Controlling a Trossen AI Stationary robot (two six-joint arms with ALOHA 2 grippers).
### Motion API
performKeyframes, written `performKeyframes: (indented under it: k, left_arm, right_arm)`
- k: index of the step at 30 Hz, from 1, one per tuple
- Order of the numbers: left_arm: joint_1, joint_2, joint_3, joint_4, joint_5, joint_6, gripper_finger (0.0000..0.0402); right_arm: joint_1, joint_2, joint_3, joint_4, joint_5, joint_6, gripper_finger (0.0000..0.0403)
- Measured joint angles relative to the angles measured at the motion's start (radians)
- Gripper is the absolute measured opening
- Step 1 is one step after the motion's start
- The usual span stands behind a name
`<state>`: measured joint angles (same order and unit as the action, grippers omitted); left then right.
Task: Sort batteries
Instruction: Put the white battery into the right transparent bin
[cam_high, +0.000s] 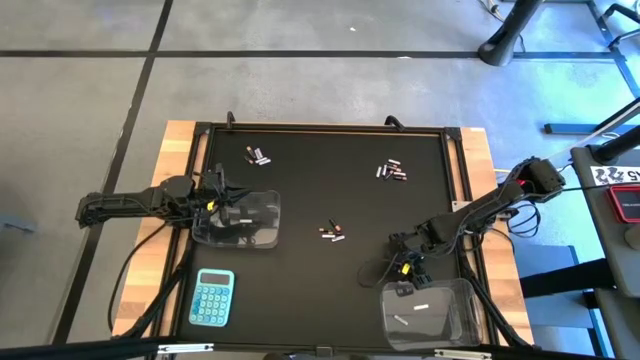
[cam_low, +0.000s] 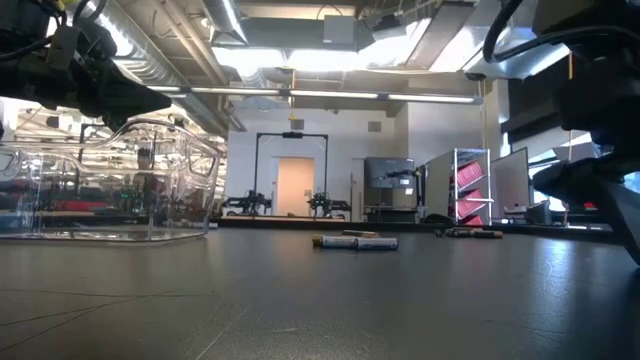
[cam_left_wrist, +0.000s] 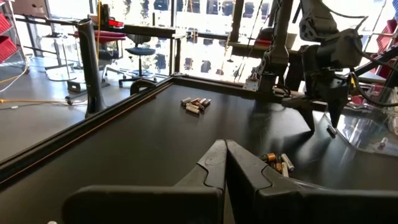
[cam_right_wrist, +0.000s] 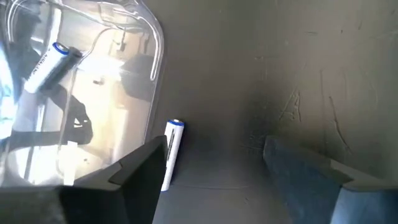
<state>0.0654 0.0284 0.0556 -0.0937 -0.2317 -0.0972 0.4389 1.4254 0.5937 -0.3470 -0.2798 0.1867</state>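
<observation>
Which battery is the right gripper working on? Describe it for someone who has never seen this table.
Find the clear tub at the black mat's near right corner. Just outside its wall lies one white battery with a blue end, beside the open right gripper; unlike its twins, it isn't in the tub.

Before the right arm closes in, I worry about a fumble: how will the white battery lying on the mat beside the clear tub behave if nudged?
The small white cylindrical battery lies on its side on the smooth black mat, so it will probably roll. Its glossy casing may slip between the open jaws of the right gripper. It likely stays rigid.
</observation>
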Motion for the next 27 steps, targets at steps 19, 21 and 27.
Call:
performKeyframes:
  k: [19, 21, 27]
  left_arm:
    - [0.0, 0.0, 0.0, 0.0, 0.0, 0.0, 0.0]
    - [0.0, 0.0, 0.0, 0.0, 0.0, 0.0, 0.0]
    - [0.0, 0.0, 0.0, 0.0, 0.0, 0.0, 0.0]
  right_arm:
    - [0.001, 0.028, 0.001, 0.011, 0.016, -0.039, 0.0276]
    - [0.001, 0.028, 0.001, 0.011, 0.028, -0.039, 0.0276]
    - [0.002, 0.026, 0.005, -0.011, 0.087, -0.007, 0.0275]
